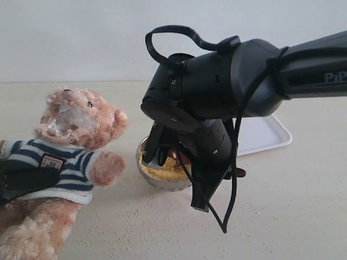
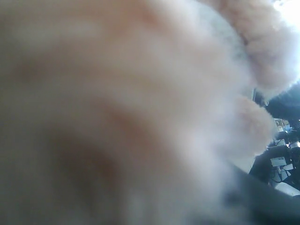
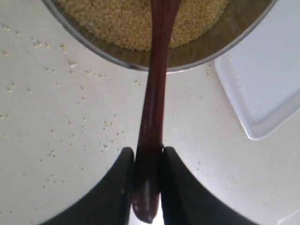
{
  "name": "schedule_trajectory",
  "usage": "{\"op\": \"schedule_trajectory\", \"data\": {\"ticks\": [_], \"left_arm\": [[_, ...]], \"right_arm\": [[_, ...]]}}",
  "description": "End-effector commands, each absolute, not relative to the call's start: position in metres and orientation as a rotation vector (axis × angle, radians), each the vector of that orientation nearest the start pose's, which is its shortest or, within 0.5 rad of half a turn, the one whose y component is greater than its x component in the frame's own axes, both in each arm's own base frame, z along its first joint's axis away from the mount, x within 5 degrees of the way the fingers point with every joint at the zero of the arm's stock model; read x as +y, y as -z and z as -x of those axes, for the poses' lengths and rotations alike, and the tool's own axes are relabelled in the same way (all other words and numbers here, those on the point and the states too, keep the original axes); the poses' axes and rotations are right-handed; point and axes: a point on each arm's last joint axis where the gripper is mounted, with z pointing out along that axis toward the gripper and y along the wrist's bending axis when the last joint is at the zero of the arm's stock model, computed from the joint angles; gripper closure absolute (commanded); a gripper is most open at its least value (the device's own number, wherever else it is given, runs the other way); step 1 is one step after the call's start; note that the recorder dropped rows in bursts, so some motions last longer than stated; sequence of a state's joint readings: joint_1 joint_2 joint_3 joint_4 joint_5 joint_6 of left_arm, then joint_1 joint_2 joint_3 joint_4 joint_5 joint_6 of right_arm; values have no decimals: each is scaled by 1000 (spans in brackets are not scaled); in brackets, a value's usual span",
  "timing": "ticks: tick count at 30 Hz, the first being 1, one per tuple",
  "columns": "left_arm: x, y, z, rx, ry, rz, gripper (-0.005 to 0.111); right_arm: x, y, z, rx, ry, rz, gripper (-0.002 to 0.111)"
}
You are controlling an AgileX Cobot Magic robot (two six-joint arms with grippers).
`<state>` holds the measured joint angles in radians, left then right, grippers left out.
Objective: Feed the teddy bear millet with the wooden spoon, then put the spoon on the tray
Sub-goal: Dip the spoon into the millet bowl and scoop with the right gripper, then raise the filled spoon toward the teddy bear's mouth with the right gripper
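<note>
The teddy bear (image 1: 81, 119) leans back at the left in its striped shirt. One black finger of my left gripper (image 1: 24, 181) lies across its chest, and blurred fur (image 2: 140, 93) fills the left wrist view. The millet (image 1: 162, 169) fills a round metal bowl (image 3: 93, 47) beside the bear's paw. My right gripper (image 3: 146, 164) is shut on the handle of the wooden spoon (image 3: 154, 93). The spoon's far end reaches over the millet (image 3: 122, 18), and its bowl is partly in view. The white tray (image 1: 265, 135) lies behind the bowl on the right, with nothing on it.
My right arm (image 1: 206, 108) hangs over the bowl and hides most of it in the exterior view. A black cable (image 1: 233, 179) loops down from the arm. Loose grains (image 1: 162, 216) are scattered on the pale table in front of the bowl.
</note>
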<state>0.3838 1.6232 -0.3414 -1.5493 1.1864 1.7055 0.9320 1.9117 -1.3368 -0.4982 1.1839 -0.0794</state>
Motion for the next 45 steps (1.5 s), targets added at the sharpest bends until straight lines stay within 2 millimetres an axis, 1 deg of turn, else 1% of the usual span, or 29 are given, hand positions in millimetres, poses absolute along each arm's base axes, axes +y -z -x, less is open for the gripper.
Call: {"op": "schedule_trajectory", "data": {"ticks": [1,4,9,15,18,22,27,31,36,42,45], "left_arm": [[-12,-150,-198,2160,1336,-36,102],[-12,-150,-198,2160,1336,-36,102],[-12,-150,-198,2160,1336,-36,102],[-12,-150,-198,2160,1336,-36,102],[-12,-150,-198,2160,1336,-36,102],[-12,-150,-198,2160,1336,-36,102],[-12,-150,-198,2160,1336,-36,102],[-12,-150,-198,2160,1336,-36,102],[-12,-150,-198,2160,1336,-36,102],[-12,-150,-198,2160,1336,-36,102],[-12,-150,-198,2160,1336,-36,102]], "right_arm": [[263,-204,-247,2455,673,1707,107],[263,-203,-245,2475,633,1723,107],[260,-202,-247,2535,575,1688,107],[256,-206,-255,2600,497,1618,107],[253,-207,-258,2615,489,1598,107],[251,-213,-258,2614,469,1579,107],[248,-228,-254,2597,425,1548,107],[244,-240,-251,2644,297,1485,107],[239,-240,-254,2776,82,1368,107],[225,-244,-264,2853,-71,1249,107],[222,-246,-266,2898,-219,1172,107]]}}
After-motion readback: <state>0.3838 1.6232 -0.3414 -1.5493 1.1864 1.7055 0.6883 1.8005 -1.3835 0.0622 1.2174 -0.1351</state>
